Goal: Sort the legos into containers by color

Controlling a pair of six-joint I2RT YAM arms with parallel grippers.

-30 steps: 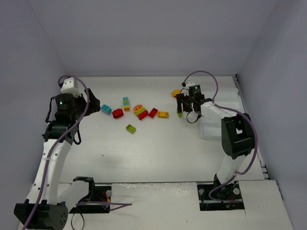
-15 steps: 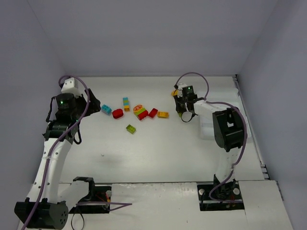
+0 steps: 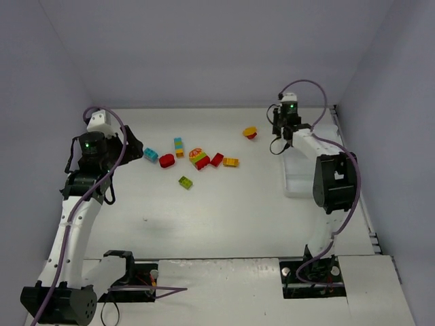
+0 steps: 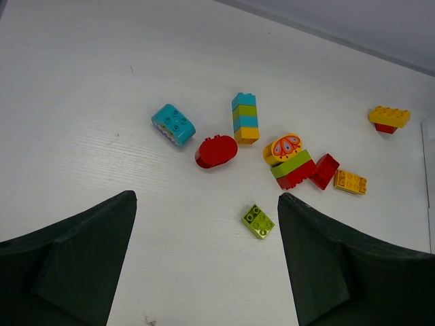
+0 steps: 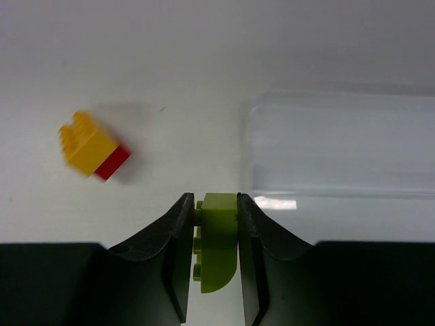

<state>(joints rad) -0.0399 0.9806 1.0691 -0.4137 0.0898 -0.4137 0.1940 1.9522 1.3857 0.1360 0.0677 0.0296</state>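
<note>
— The yellow-red brick [image 5: 92, 146], left in the right wrist view, is smeared by blur.
— And the tray [image 5: 340, 142] runs off the right edge there. From above, the right gripper [image 3: 284, 129] is too small to show the green brick [image 5: 217, 238] it pinches.

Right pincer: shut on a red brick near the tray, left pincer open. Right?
The brick is lime green, not red; the right wrist view shows it. The right pincer is shut on it near the tray; the left pincer is open.
</note>
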